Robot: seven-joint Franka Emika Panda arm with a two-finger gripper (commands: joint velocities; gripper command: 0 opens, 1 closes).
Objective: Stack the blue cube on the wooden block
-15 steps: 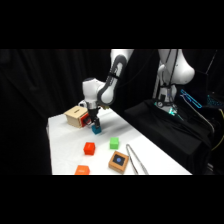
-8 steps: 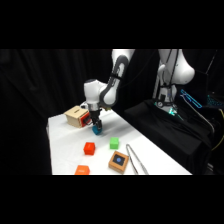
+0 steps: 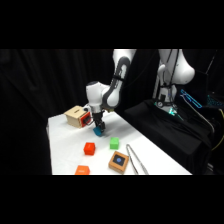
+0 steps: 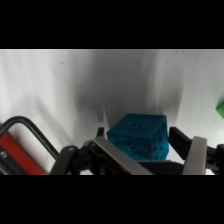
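The blue cube [image 3: 99, 131] rests on the white table [image 3: 65, 150] just in front of the pale wooden box. My gripper [image 3: 97, 125] comes down on it from above. In the wrist view the blue cube [image 4: 139, 136] sits between the two fingers of my gripper [image 4: 136, 140], whose pads stand clear of its left and right sides. The wooden block [image 3: 119, 161], flat and tan with a dark square on top, lies nearer the front of the table, apart from the cube.
A pale wooden box [image 3: 77, 116] with a red-rimmed side stands right behind the gripper. A green cube [image 3: 114, 143] and an orange-red cube [image 3: 89, 148] [image 3: 82, 170] lie between cube and block, and another orange-red cube lies left of the block. Metal tongs [image 3: 136, 159] lie beside the wooden block.
The gripper has sunk a little lower over the blue cube and now brackets it at table level. The other objects have not moved.
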